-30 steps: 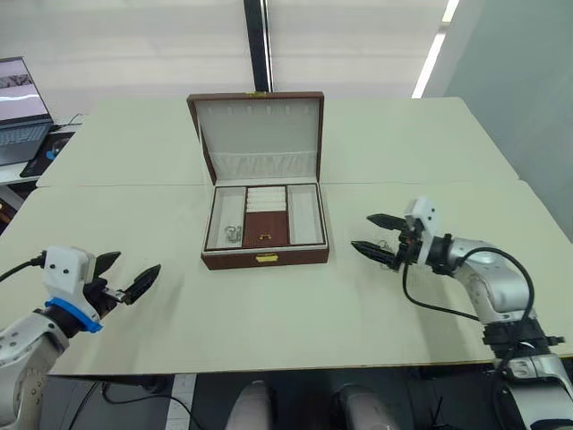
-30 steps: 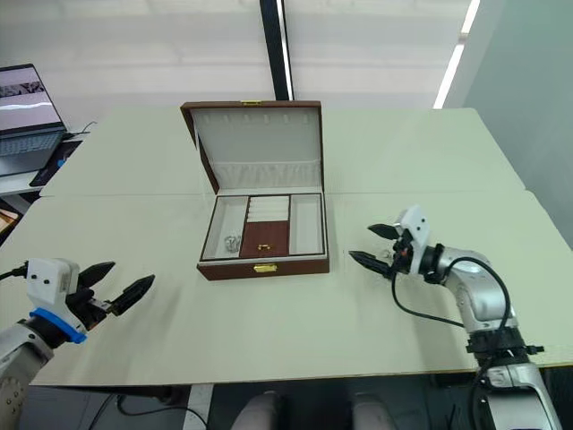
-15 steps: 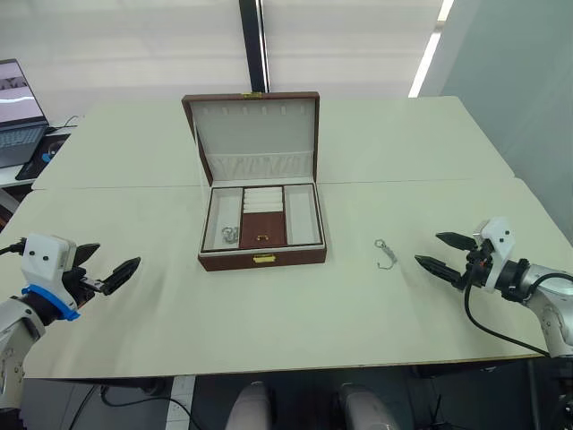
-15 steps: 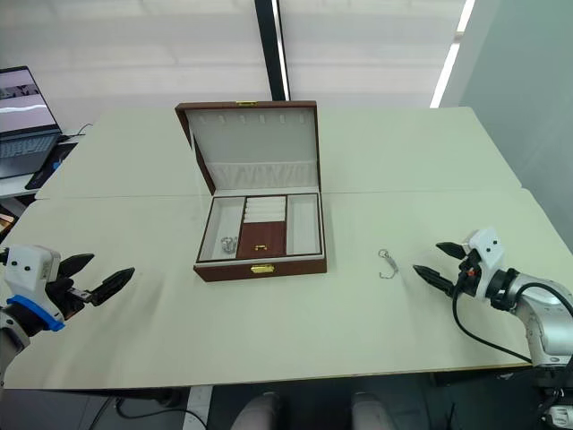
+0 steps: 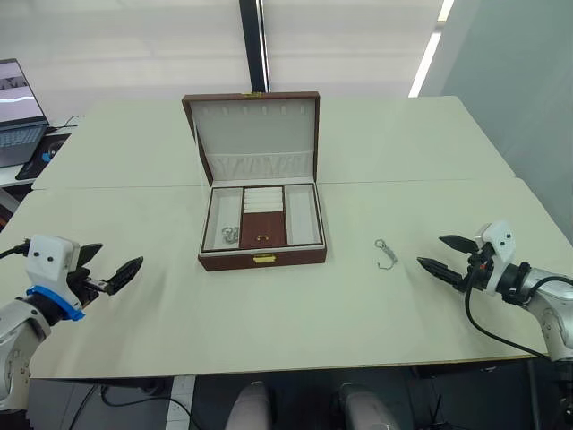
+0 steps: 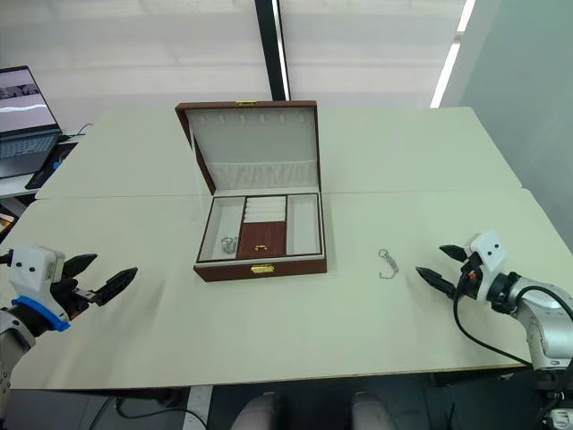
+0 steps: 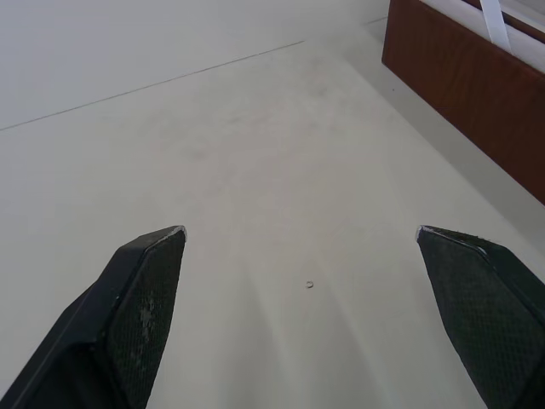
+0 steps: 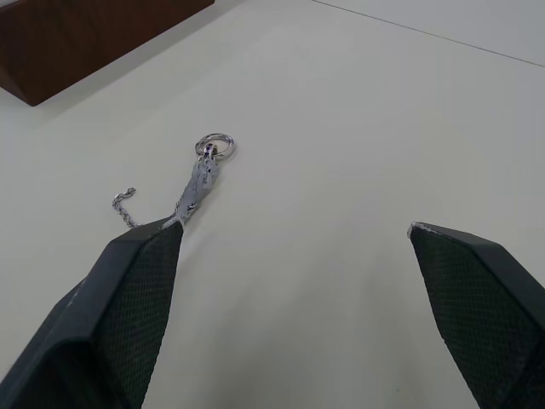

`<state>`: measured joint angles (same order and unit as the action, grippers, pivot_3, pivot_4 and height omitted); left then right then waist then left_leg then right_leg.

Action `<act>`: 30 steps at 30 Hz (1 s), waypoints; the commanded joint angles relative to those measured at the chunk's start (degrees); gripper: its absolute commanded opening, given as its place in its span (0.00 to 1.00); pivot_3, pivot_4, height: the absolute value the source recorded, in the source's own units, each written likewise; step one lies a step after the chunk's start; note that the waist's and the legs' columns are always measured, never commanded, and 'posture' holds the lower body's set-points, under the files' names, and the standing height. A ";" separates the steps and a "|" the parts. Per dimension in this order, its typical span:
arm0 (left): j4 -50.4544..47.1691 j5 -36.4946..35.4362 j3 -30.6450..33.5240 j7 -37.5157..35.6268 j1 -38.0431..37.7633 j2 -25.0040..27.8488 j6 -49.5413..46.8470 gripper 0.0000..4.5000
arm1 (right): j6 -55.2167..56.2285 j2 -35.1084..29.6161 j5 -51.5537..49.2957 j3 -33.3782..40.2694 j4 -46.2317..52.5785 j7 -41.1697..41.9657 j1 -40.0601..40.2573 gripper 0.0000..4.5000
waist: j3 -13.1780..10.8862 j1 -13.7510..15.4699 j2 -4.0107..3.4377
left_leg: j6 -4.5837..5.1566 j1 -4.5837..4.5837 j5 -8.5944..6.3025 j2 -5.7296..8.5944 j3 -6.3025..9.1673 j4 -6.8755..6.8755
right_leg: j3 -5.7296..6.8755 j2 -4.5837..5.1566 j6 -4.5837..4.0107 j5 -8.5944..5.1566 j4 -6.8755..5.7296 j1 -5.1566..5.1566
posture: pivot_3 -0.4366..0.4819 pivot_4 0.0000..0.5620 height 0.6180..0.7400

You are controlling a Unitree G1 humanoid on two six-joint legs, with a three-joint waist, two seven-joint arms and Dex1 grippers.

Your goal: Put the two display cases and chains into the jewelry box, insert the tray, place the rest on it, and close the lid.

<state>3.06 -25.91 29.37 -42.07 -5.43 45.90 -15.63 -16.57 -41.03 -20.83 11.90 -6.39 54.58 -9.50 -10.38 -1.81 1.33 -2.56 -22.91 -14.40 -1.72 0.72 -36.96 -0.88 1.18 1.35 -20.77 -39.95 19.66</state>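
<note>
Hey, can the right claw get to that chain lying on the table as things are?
Probably yes: the chain lies on bare table just ahead of the open right claw, with nothing between them.

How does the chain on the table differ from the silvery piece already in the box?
The chain lies stretched out on the bare table, right of the box; the silvery piece sits bunched in the box's left cream compartment. The chain lies just ahead of the open right gripper; the piece is far from both grippers. Both are small and silvery.
</note>
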 commanded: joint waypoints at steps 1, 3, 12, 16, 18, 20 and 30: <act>-2.58 -0.20 2.83 -0.23 -1.54 -0.05 0.91 1.00 | 0.82 0.17 -0.70 1.56 1.40 -0.88 0.70 1.00 | 0.00 -0.01 0.00 | 0.00 0.00 0.00 0.00 -0.01 0.00 | -0.01 0.00 0.00 0.00 0.00 0.00 | 0.48 0.27 1.00; -3.66 -0.38 3.07 -0.46 -2.31 -0.01 0.98 1.00 | 0.89 0.09 -0.75 1.92 1.35 -1.13 1.20 1.00 | 0.00 0.02 0.00 | 0.00 0.00 0.00 -0.01 0.01 0.00 | 0.02 0.00 0.00 0.00 0.00 0.00 | 0.48 0.27 1.00; -13.12 0.86 -7.51 -7.72 -6.11 -3.05 4.58 1.00 | -0.49 6.25 -1.88 4.23 12.49 -11.21 6.62 1.00 | 0.02 0.12 -0.01 | -0.01 0.03 0.00 0.02 -0.01 -0.01 | -0.02 0.01 0.00 0.00 -0.01 -0.05 | 0.48 0.27 1.00; -16.35 1.37 -12.38 -9.38 -5.25 -4.37 5.54 1.00 | 0.09 10.56 1.01 0.96 17.69 -16.38 8.07 1.00 | 0.03 0.07 0.01 | -0.02 0.03 0.01 0.00 0.01 0.00 | -0.01 -0.02 0.00 0.00 -0.03 -0.04 | 0.48 0.27 1.00; -18.90 1.59 -15.79 -10.00 -5.06 -5.51 5.73 1.00 | -0.45 12.44 2.99 -1.57 18.93 -19.18 7.88 1.00 | 0.03 0.03 0.00 | -0.02 0.03 0.01 0.00 0.00 -0.01 | -0.01 -0.03 0.00 0.00 -0.03 -0.04 | 0.48 0.27 1.00; -21.10 2.21 -19.63 -10.80 -4.88 -6.57 6.44 1.00 | -0.75 14.10 5.43 -4.30 19.77 -21.77 7.64 1.00 | 0.04 0.06 0.00 | -0.02 0.03 0.01 0.02 -0.01 -0.01 | -0.03 -0.02 0.00 0.00 -0.03 -0.05 | 0.48 0.27 1.00; -24.33 3.39 -26.87 -12.84 -3.76 -8.58 9.51 1.00 | -3.85 15.60 11.17 -11.82 18.57 -25.35 6.67 1.00 | 0.04 0.03 0.00 | -0.02 0.04 0.01 0.02 0.00 -0.01 | -0.03 -0.04 0.00 0.00 -0.03 -0.05 | 0.48 0.27 1.00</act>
<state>-19.31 -22.56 3.08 -54.44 -9.22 37.78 -7.72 -20.01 -25.51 -10.17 0.34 11.40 29.79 -1.78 -10.35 -1.78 1.33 -2.58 -22.86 -14.39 -1.70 0.72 -36.97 -0.92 1.14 1.35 -20.77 -39.98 19.61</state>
